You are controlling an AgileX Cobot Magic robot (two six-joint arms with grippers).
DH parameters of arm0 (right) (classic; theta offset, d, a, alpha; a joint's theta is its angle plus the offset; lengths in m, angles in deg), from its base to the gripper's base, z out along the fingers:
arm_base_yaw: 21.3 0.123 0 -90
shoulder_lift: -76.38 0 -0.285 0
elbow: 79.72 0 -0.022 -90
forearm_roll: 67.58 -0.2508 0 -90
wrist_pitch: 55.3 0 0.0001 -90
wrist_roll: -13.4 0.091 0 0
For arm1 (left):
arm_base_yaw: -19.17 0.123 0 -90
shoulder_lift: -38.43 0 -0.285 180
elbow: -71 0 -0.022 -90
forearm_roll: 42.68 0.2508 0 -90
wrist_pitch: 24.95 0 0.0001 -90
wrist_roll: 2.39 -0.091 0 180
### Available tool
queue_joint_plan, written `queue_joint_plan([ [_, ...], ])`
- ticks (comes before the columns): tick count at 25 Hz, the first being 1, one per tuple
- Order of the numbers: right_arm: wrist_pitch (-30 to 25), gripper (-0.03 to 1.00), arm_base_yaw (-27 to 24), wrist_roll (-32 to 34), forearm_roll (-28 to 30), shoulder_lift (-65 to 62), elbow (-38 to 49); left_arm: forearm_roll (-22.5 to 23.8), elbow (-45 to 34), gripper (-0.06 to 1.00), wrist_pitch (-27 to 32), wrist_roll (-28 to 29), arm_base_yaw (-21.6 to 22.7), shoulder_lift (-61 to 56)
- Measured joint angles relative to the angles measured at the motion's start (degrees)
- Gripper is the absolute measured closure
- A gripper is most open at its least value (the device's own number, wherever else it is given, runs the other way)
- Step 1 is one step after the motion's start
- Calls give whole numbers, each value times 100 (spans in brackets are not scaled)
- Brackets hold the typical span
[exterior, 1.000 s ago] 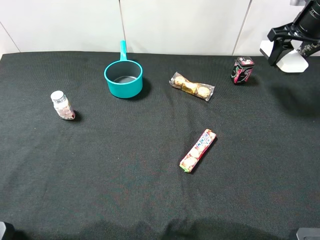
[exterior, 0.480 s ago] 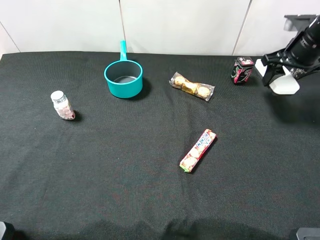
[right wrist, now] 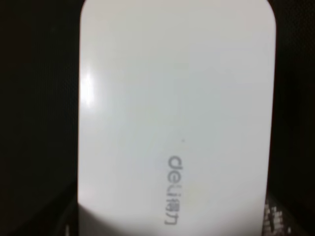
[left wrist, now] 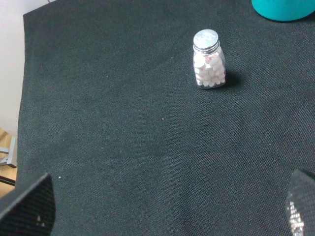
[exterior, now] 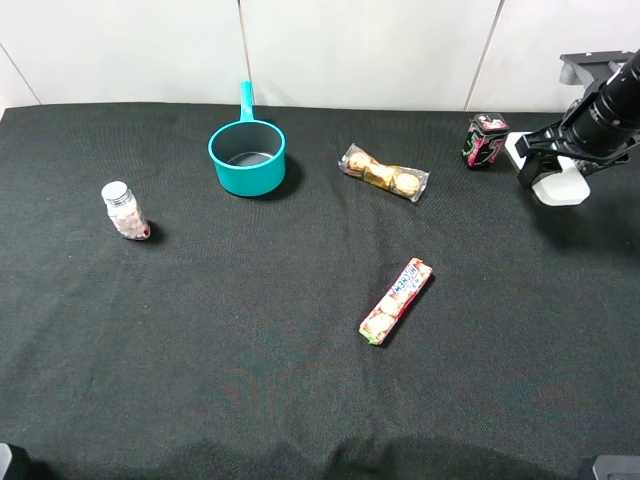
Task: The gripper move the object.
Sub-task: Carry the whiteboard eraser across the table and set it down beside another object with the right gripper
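Observation:
The object is a plain white oblong case point(exterior: 560, 183) with rounded corners, at the far right of the table in the exterior view. My right gripper point(exterior: 553, 166), a black claw on a dark arm, is shut on it and holds it just above the black cloth, right of the small pink-and-black tin point(exterior: 485, 140). In the right wrist view the white case point(right wrist: 177, 113) fills almost the whole picture, with grey lettering on it. My left gripper point(left wrist: 165, 211) is open and empty above bare cloth, short of the pill bottle point(left wrist: 209, 66).
A teal saucepan point(exterior: 247, 155) stands at the back left. A pill bottle point(exterior: 124, 211) stands at the left. A clear pack of gold chocolates point(exterior: 384, 173) lies at the back middle. A red-and-white candy roll point(exterior: 397, 300) lies in the middle.
My right gripper has come down and leftward with the white case, from the top right corner to just right of the tin. The other things have not moved.

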Motion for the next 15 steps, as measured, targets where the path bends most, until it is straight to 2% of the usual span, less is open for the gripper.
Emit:
queue_joint_plan([
  [15, 620, 51, 0, -27, 0, 401, 304, 0, 0, -5, 0, 0, 0, 0],
])
